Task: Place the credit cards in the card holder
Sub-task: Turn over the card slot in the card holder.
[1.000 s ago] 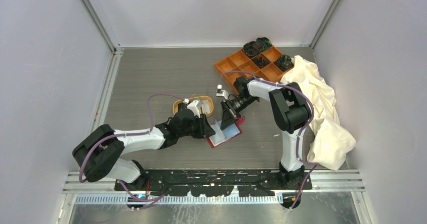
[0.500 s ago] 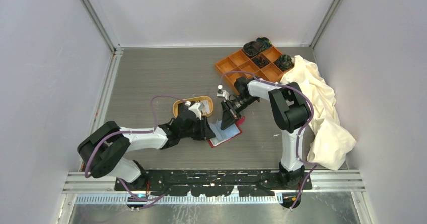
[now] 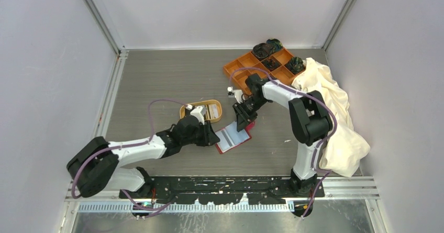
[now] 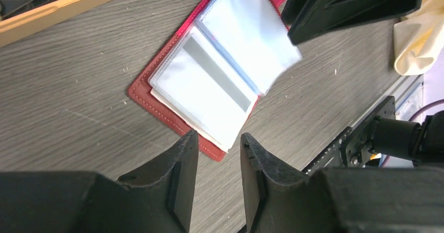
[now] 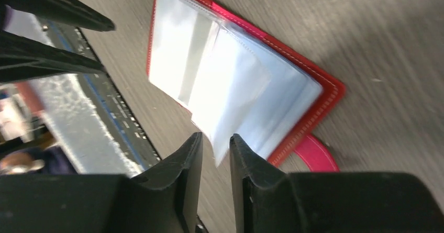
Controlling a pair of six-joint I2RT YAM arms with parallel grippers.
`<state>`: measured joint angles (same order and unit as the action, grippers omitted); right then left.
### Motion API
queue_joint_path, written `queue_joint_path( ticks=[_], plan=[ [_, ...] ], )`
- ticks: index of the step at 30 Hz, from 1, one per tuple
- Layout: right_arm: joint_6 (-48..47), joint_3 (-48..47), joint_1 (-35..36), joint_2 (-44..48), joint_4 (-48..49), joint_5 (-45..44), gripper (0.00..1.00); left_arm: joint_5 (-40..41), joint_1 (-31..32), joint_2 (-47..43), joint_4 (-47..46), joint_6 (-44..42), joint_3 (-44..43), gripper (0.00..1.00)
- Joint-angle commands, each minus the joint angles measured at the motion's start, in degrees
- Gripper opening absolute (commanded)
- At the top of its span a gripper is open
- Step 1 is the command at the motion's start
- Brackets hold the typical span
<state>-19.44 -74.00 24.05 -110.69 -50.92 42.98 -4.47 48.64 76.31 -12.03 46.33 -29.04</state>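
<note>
Red card holder point(image 3: 234, 137) lies open, one card point(image 4: 209, 86) sleeved, more to load I reckon; left fingers point(image 4: 180, 191) and right fingers point(image 5: 188, 175) slightly spread, empty.

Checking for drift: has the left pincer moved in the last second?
Yes. The left pincer has backed slightly toward the near left.

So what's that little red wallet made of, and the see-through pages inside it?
The card holder's cover looks like red leather or imitation leather: matte, with a pale stitched seam along its edge. The pages look like thin clear plastic film, glossy and slightly frosted; one lifts and curls, so it is flexible.
</note>
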Motion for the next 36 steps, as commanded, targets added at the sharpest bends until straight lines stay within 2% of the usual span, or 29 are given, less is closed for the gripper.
queue_joint_path(
  ticks=[1,4,8,11,14,16,23,30,36],
  plan=[
    [-3.91,0.52,0.33,8.64,2.24,-9.33,0.34,2.4,0.15,-7.38,2.87,-0.27,1.83,0.37],
    [-6.48,2.3,0.42,12.29,3.47,-9.6,0.36,0.36,0.18,-9.32,0.9,-0.08,2.57,0.38],
    [-12.93,6.33,0.62,16.96,5.41,-4.01,0.36,-1.9,0.07,-8.03,-7.94,1.3,4.92,0.43],
    [-27.58,11.67,0.89,21.69,4.33,4.81,0.36,-2.67,-0.1,-5.46,-10.67,1.62,5.31,0.43],
    [-49.64,17.31,1.07,26.71,0.09,11.01,0.52,-2.29,-0.33,-3.87,-11.31,2.07,5.51,0.43],
    [-56.09,19.07,1.04,29.09,-1.71,11.8,0.6,-1.49,-0.47,-3.95,-11.62,2.23,5.99,0.42],
    [-57.17,19.19,1.08,29.23,-1.55,9.57,0.6,2.35,-0.71,-9.19,-12.71,2.1,9.47,0.43],
    [-57.11,18.98,1.06,29.1,-1.51,8.67,0.6,3.14,-2.15,-15.73,-17.27,3.52,15.14,0.62],
    [-56.68,18.74,1.08,28.52,-1.48,7.88,0.61,2.79,-2.76,-19.37,-14.77,2.1,15.84,0.64]
  ],
)
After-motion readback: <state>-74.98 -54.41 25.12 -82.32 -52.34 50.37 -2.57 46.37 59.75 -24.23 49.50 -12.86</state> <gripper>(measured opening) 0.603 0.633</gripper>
